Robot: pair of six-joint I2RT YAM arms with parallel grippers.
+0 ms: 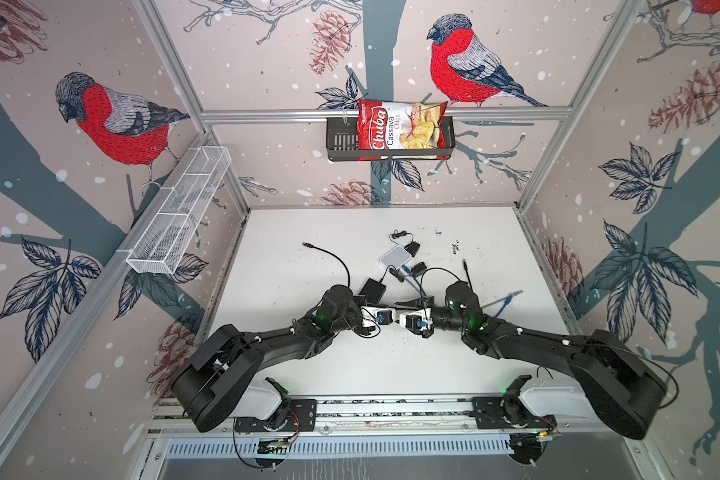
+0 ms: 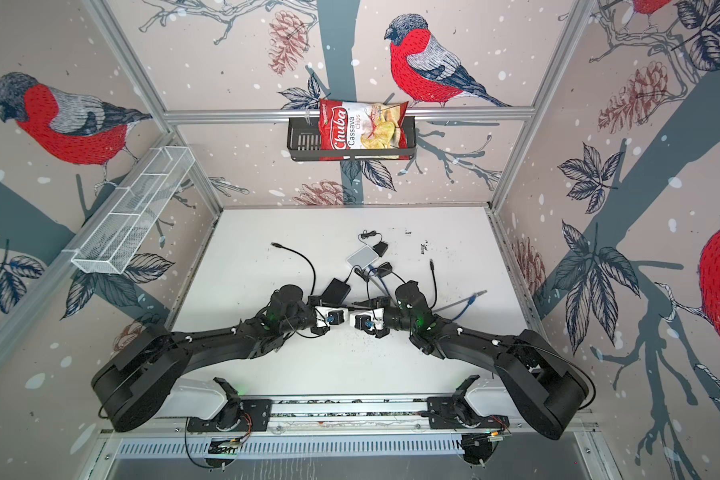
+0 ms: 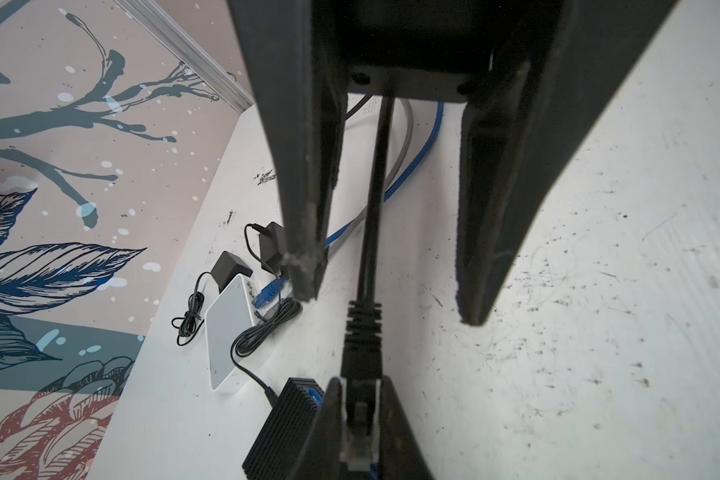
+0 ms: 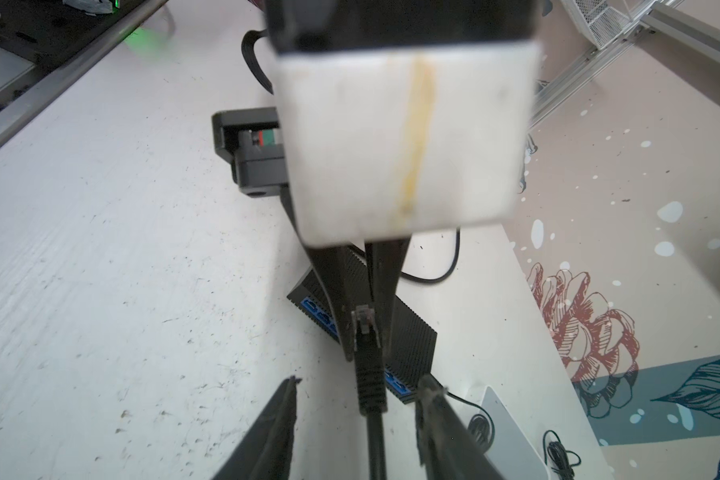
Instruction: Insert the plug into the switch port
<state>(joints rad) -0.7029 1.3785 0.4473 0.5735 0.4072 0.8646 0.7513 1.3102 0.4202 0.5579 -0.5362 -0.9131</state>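
The scuffed white bench [image 1: 391, 365] is closed in by bird-patterned wall panels [image 1: 599, 249] on three sides and by an aluminium front rail [image 1: 391, 405] on the fourth; the black ribbed switch with blue ports [image 1: 373, 291] lies near the middle, well apart from every edge. Between the switch and the rail the bench is bare apart from the two arms. The wall side of the switch is crowded: a flat white box [image 1: 395, 255] and small black power adapters [image 1: 412, 248] sit near it among coiled leads. A thin black cable [image 1: 341, 262] curls away from the switch on the left arm's side; a blue cable [image 1: 509, 298] lies on the right arm's side, well apart from it.

Both tools meet just beside the switch, on its rail side. The left tool [image 3: 359, 386] is pressed together on the black-booted, clear-tipped network plug [image 3: 362, 345], pinching the clear tip between its fingers. The right tool [image 4: 360, 380] is spread, one finger on each side of the ribbed boot with a gap showing on both sides.

The plug is held in the air just beside the switch's blue port face and sits in no port. Its long axis runs in line with its black lead, from tool to tool; the clear tip points toward the left arm's wrist and the lead trails back between the right tool's fingers. In the right wrist view that axis crosses the row of ports at a slant rather than square to it.
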